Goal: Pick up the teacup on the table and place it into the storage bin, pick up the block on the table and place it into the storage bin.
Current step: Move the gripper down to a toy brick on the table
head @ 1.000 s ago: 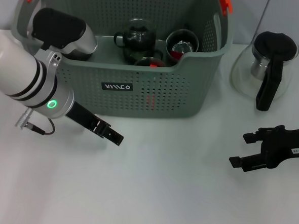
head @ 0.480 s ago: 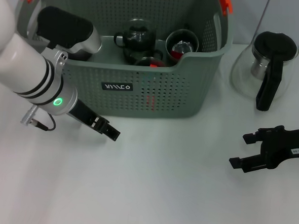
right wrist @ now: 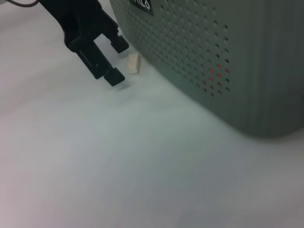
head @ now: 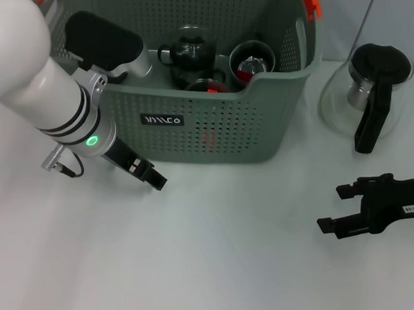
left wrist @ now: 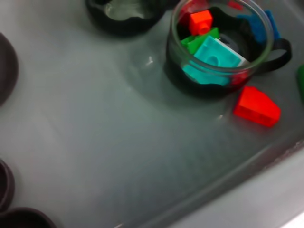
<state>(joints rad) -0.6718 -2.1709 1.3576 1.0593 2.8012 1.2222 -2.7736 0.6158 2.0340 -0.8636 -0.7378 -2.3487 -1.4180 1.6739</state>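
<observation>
Left claw (right wrist: 118, 61): jaws fully apart, nothing between them, tips low over the desk (right wrist: 142, 180). Just past the tips, between claw and bin wall, sits the block (right wrist: 134, 63): 1 small pale piece on the desk, close to the front wall of the storage bin (head: 194, 137), apart from both fingers as far as I can tell. In the head view the claw hides it.

Handling, my read: block is light, rigid, hard plastic or wood, so no crush risk. The risk is nudging it away or pinning it against the perforated wall. Take it across 2 flat opposite faces, fingers straddling it. Tight clearance on the wall side, so the wall-side finger needs to slip in without scraping the bin.

Beyond the claw, inside the bin: a glass teacup (left wrist: 176, 61) with a dark base and handle, upright, holding several coloured pieces. A red block (left wrist: 256, 105) lies loose on the bin floor just beside it. No cup on the desk, so I'd judge the teacup half done and the pale block as what's left.

Right claw (head: 336, 207): well apart on the far side, jaws apart, empty, parked low over the desk. Glass carafe (head: 369, 95) stands beyond it, beside the bin. Not involved.
</observation>
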